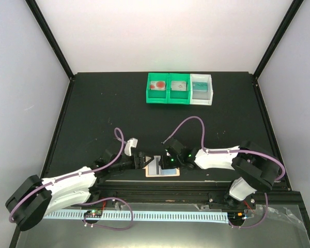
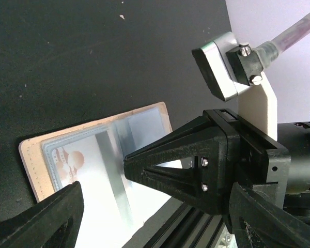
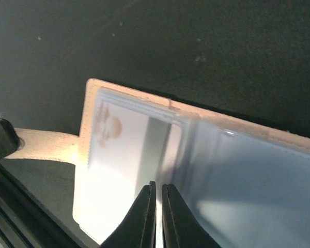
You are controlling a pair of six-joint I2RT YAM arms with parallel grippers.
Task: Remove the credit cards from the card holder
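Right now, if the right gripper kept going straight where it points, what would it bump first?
Probably the striped credit card in the open card holder: the shut right gripper points straight at it, maybe already touching; depth is unclear.

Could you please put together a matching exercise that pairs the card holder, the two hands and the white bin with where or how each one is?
Things:
1. card holder
2. left hand
3. right hand
4. white bin

Descriptions:
A. at the far side of the table, right of the green bins
B. fingers wide apart
C. lying open at the table's near edge
D. fingers nearly together over the open holder

Pairs: 1-C, 2-B, 3-D, 4-A
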